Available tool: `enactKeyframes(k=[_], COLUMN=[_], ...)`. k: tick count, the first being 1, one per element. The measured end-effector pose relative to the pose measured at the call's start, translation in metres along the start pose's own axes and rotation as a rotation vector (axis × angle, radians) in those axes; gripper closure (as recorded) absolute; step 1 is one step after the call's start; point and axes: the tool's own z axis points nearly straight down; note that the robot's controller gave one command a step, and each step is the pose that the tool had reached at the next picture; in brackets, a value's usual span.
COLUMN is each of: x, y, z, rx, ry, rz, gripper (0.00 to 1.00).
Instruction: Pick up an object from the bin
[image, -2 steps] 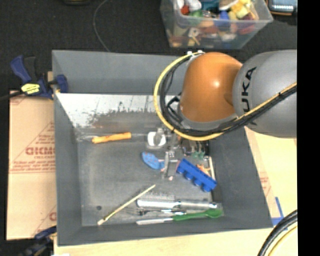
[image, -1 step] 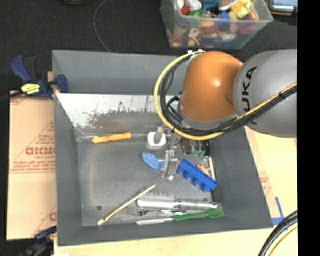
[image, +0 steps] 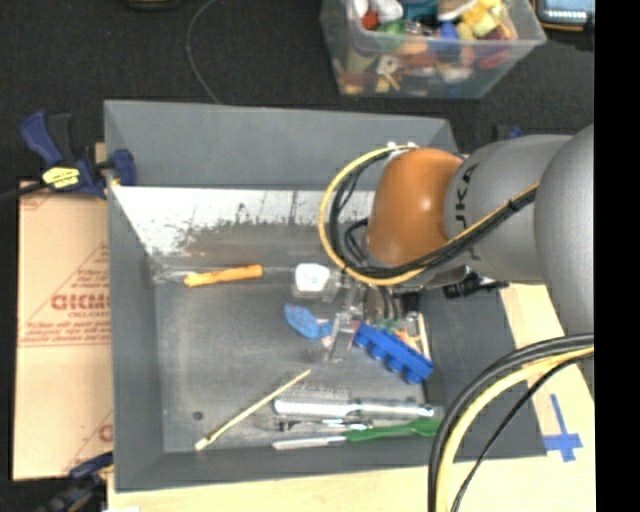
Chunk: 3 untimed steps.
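One camera sits above the bin (image: 130, 300) and looks down into it, tipped a little off the vertical. The far wall (image: 280, 150) shows its inner face broadly, while the near wall (image: 250, 466) shows as a narrow band. The bin fits in from left to right with dark ground to spare on the far side, so the camera stands high rather than close. Beyond the far wall a clear tub (image: 430, 60) is cut by the top edge. The arm (image: 520, 210) enters from the right, above the floor (image: 220, 350), and covers the bin's right part.
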Motion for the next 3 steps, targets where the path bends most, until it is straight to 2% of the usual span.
enactKeyframes(k=[1, 2, 3], x=[0.000, 0.005, -0.001], y=[-0.001, -0.034, -0.004], z=[0.038, 0.038, 0.036], rx=[-0.002, 0.002, -0.004], ry=[-0.007, 0.002, -0.011], rz=[-0.113, 0.179, -0.085], gripper=[0.00, 0.00, 0.00])
